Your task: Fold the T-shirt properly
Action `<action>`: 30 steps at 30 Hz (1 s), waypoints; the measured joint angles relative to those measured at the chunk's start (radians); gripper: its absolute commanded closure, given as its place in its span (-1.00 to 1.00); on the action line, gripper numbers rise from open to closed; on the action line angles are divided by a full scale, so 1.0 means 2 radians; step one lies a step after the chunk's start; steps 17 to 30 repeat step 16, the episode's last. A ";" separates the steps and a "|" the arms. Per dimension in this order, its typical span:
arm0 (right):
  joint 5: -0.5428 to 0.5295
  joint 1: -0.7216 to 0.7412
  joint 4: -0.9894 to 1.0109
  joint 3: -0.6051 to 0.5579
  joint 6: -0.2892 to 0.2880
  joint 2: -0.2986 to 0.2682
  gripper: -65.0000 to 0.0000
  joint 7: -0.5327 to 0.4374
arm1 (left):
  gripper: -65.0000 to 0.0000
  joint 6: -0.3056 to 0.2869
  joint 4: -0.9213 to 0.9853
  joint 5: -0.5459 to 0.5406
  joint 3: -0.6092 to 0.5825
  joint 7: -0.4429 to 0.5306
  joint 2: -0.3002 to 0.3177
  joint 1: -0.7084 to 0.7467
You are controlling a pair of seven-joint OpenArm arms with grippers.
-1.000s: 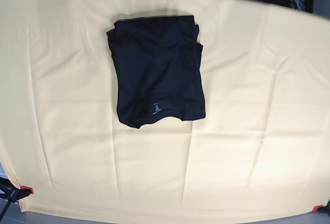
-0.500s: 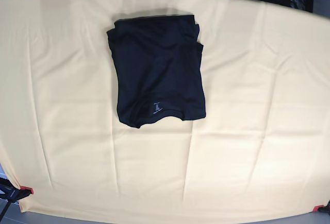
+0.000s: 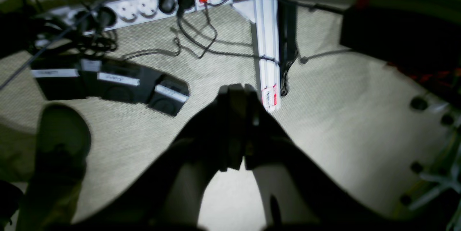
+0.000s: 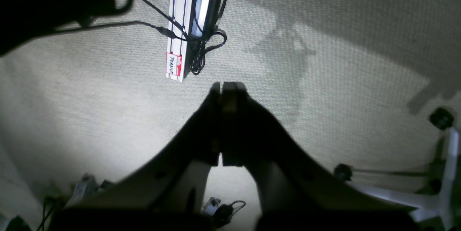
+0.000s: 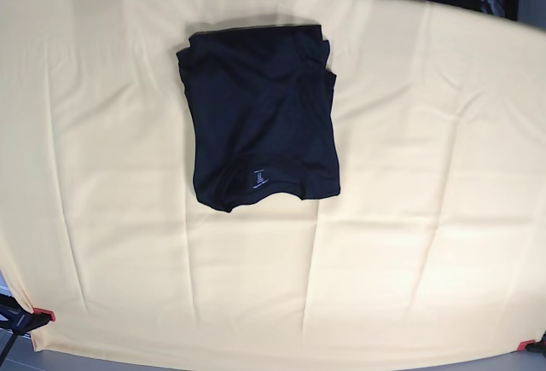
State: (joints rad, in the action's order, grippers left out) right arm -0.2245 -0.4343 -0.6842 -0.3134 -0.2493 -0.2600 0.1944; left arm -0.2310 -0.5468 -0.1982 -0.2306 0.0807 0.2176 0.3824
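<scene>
The black T-shirt lies folded into a compact rectangle on the yellow table cloth, toward the back centre, its small pale label mark near the front edge. Neither arm shows in the base view. In the left wrist view my left gripper is shut with nothing in it, hanging over carpeted floor. The right wrist view shows my right gripper also shut and empty, above the floor. The shirt appears in neither wrist view.
A white power strip, cables and black boxes lie on the carpet under the left gripper. An aluminium rail and a chair base are near the right one. Red clamps hold the cloth's front corners.
</scene>
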 measured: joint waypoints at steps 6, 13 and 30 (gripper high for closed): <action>0.039 -0.003 0.001 -0.035 -0.002 0.033 1.00 0.002 | 1.00 0.047 0.000 0.000 -0.029 -0.001 -0.057 -0.002; 0.087 0.006 0.002 -0.050 -0.016 0.061 1.00 0.002 | 1.00 0.048 0.000 0.001 -0.090 -0.001 -0.072 -0.011; 0.082 0.017 0.002 -0.051 -0.020 0.060 1.00 0.002 | 1.00 0.048 0.000 0.000 -0.093 -0.001 -0.072 -0.010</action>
